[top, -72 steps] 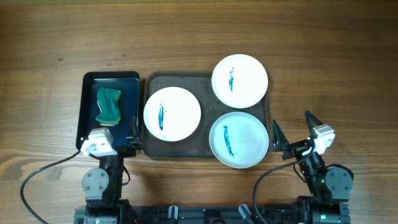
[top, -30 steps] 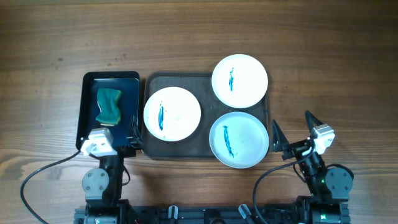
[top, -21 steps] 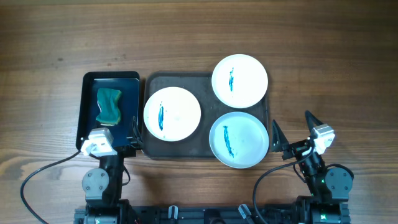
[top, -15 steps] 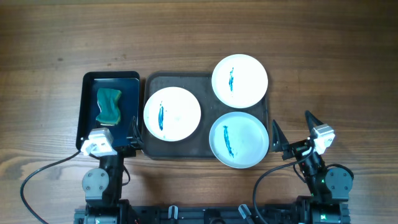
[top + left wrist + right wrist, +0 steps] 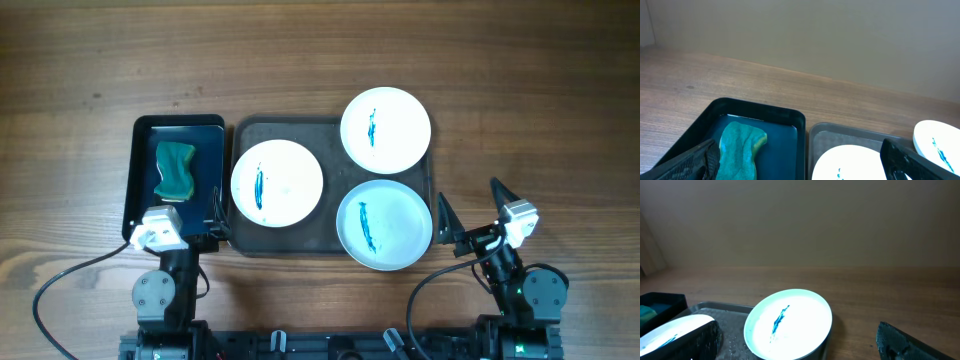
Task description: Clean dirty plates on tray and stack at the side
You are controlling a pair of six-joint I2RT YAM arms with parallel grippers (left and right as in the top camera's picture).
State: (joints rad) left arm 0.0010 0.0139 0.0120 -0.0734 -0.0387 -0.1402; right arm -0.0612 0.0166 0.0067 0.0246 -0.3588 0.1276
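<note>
Three blue-streaked white plates (image 5: 292,178) on brown-grey tray (image 5: 325,137), two at right overlapping its rim. Green sponge (image 5: 175,170) in black tray (image 5: 205,138) alongside, on wooden counter (image 5: 320,50). At near edge, left fingers (image 5: 215,212) and right fingers (image 5: 444,222) spread wide, empty.

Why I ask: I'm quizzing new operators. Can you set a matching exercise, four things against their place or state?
Things:
1. teal-green sponge
2. small glossy black rectangular tray
3. large brown-grey rectangular tray
4. right gripper

Places or states:
a. holds three blue-streaked round white plates
b. jaws open, empty
c. lies in the black tray
d. left of the big tray

Pairs: 1-c, 2-d, 3-a, 4-b.
</note>
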